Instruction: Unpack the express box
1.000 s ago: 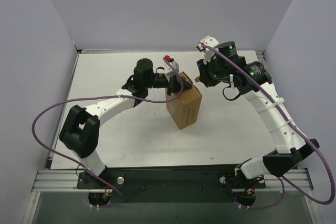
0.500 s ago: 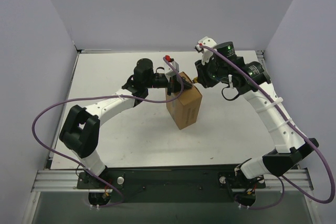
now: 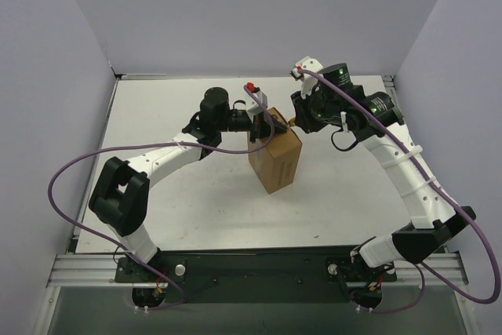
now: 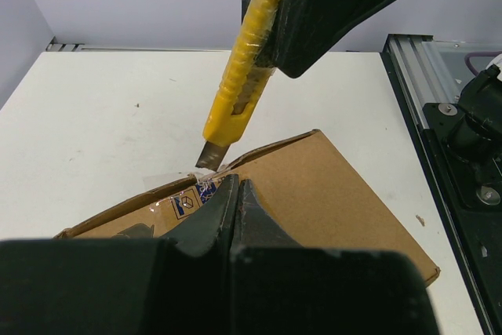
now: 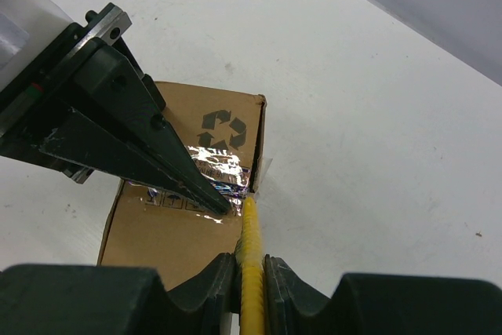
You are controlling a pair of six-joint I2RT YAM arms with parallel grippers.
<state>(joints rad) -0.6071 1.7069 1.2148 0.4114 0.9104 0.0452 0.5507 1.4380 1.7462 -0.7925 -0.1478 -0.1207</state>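
So the white table (image 3: 157,194) takes up most of the top view, with both arms reaching in from the 6 o'clock edge. The left arm (image 3: 169,154) sweeps in from about 8 o'clock and the right arm (image 3: 400,162) bends in from around 4 o'clock. They meet over the express box (image 3: 276,161), which sits pretty much dead centre of the table, long side running roughly 12 to 6, brown cardboard with a recycling symbol (image 5: 223,125) printed on top and a shiny strip of clear tape (image 5: 216,172). Both grippers are at the box's 12 o'clock end. The left gripper (image 4: 238,190) has its fingers pressed together with nothing between them, tips down on the taped top of the box, coming at it from 9 o'clock. The right gripper (image 5: 251,260) comes in from about 2 o'clock and is clamped on a yellow utility knife (image 4: 239,76), jaws squeezed on the handle. The blade end points down right at the box's top edge, next to the tape and just beside the left fingertips. Can't tell if the blade is actually in the cardboard.
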